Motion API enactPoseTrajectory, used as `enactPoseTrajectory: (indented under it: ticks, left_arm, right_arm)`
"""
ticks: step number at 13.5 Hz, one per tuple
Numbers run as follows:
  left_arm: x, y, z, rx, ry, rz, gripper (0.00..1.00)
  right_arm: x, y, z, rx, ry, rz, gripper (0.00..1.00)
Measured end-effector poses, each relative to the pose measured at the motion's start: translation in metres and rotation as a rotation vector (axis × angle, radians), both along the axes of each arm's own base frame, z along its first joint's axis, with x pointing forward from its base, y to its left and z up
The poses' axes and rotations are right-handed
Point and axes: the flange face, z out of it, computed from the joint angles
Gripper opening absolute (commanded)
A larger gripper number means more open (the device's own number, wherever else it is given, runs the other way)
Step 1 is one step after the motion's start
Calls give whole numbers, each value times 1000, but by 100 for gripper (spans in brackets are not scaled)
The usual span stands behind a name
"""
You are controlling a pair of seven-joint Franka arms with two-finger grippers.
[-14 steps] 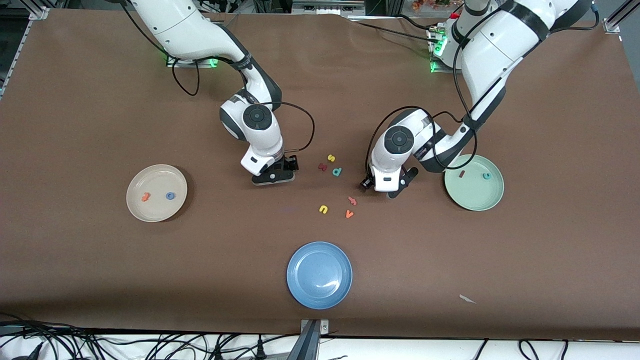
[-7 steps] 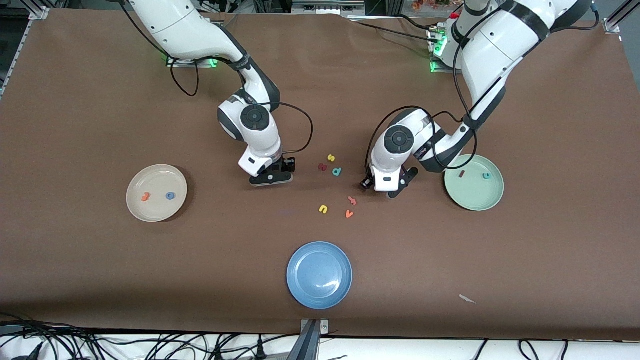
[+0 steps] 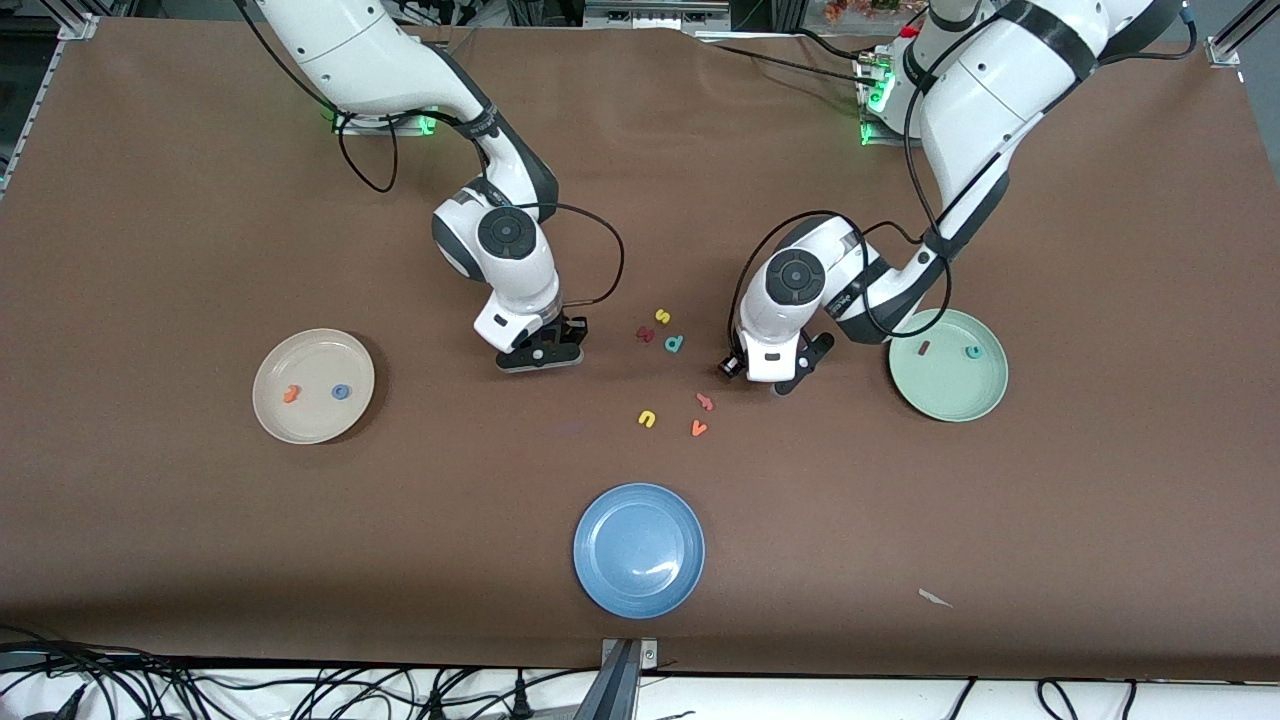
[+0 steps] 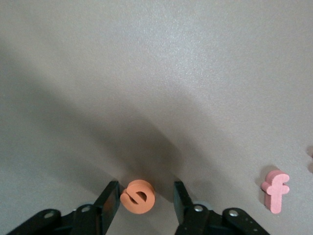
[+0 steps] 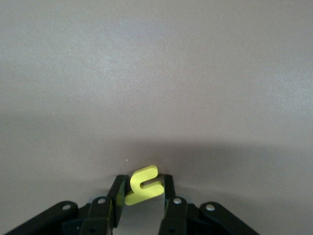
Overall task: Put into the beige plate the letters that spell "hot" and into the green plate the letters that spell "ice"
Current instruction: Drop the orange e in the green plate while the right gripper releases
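My right gripper [image 3: 540, 352] sits low on the table between the beige plate [image 3: 318, 352] and the loose letters. In the right wrist view it [image 5: 144, 182] is shut on the yellow h [image 5: 143, 187]. The orange t [image 3: 291, 394] and blue o [image 3: 341, 392] lie in the beige plate. My left gripper [image 3: 765, 375] is down beside the green plate [image 3: 945, 397], which holds the dark red i [image 3: 924, 348] and teal c [image 3: 972, 351]. In the left wrist view this gripper [image 4: 145, 188] is open around the orange e [image 4: 138, 197]; one finger touches it, the other stands apart.
Between the grippers lie a yellow s [image 3: 662, 316], dark red k [image 3: 646, 334] and teal p [image 3: 675, 344]. Nearer the camera are a yellow u [image 3: 647, 419], pink f [image 3: 705, 402] and orange v [image 3: 699, 429]. A blue plate [image 3: 639, 520] sits near the front edge.
Both grippers' fingers have narrowed; the right ones have closed onto the yellow h. The right hand has shifted slightly toward the beige plate. The left hand has barely moved.
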Motion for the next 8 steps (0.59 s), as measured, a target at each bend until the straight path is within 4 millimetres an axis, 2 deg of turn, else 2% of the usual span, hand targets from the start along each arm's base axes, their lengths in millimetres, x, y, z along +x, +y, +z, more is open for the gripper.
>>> enactPoseTrajectory:
  ticks: [3, 5, 8]
  left_arm:
    - [0, 0, 1, -1, -2, 0, 30]
    - [1, 0, 3, -1, -5, 1, 24]
    - [2, 1, 3, 0, -6, -4, 20]
  right_arm:
    - [1, -2, 0, -2, 0, 6, 16]
    - [7, -13, 1, -17, 0, 28, 16]
    - [36, -66, 19, -79, 26, 65, 16]
